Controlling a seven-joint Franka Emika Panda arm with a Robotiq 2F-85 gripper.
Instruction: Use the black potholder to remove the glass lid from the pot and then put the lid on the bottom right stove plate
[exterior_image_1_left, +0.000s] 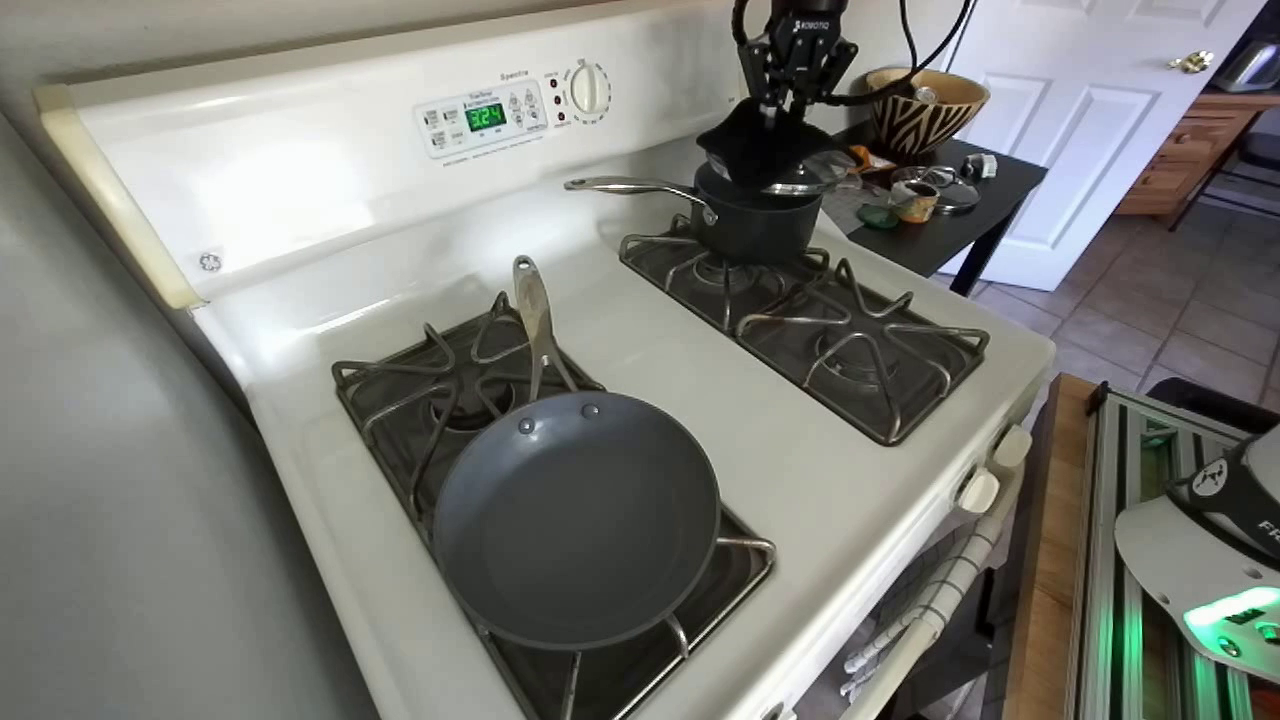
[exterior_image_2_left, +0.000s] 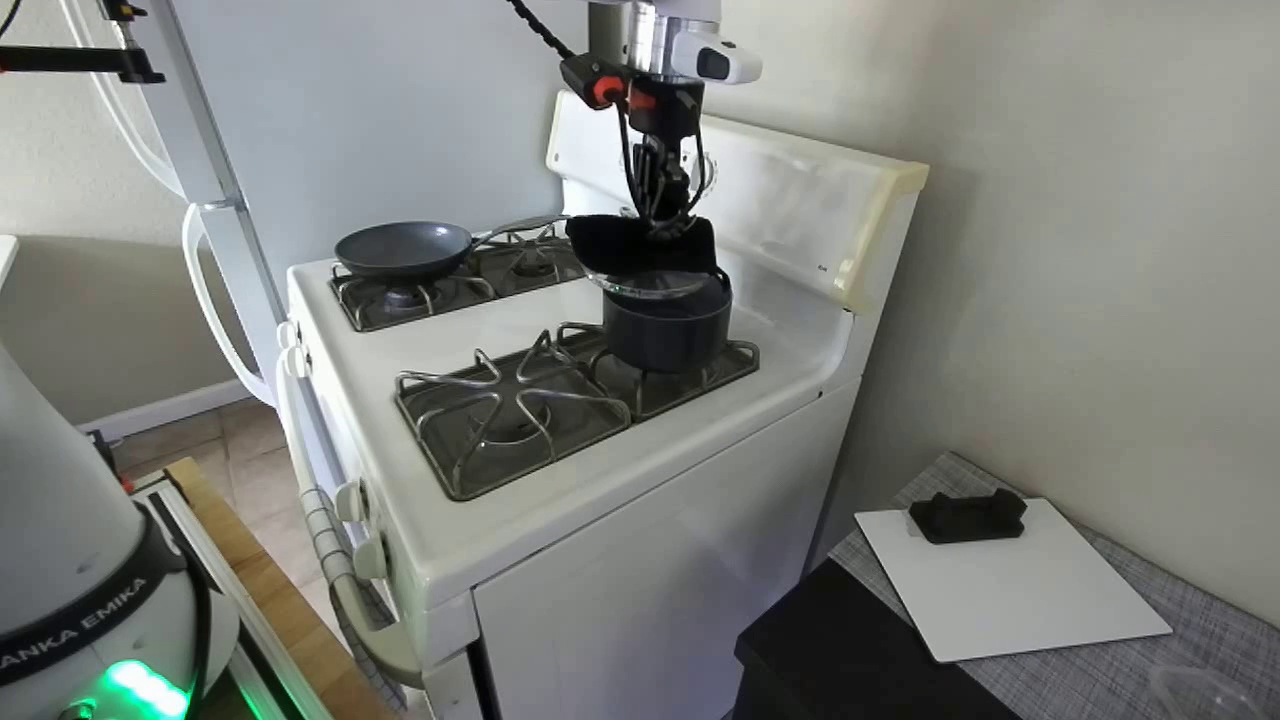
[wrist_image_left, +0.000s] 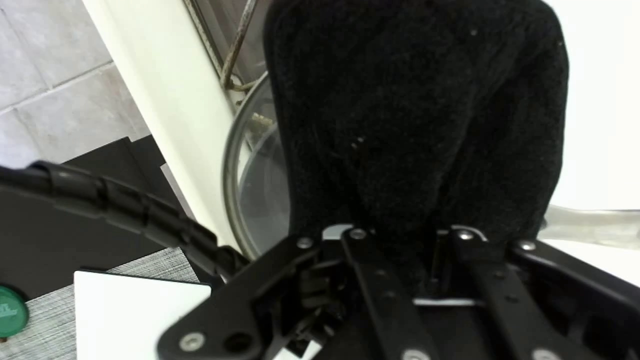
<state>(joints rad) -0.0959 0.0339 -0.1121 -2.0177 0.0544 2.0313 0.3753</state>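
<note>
your gripper (exterior_image_1_left: 783, 108) reads "robotiq", the back panel (exterior_image_1_left: 650, 105) reads "spectra" above a green 3:24 clock (exterior_image_1_left: 487, 118), and the gripper pinches the black potholder (exterior_image_2_left: 608, 243) over the glass lid (exterior_image_2_left: 655, 285), tilted and off-center above the pot (exterior_image_1_left: 757, 228), with open room over the bottom right stove plate (exterior_image_2_left: 512, 415), just inside the right edge of the stove (exterior_image_2_left: 640, 540).
</note>
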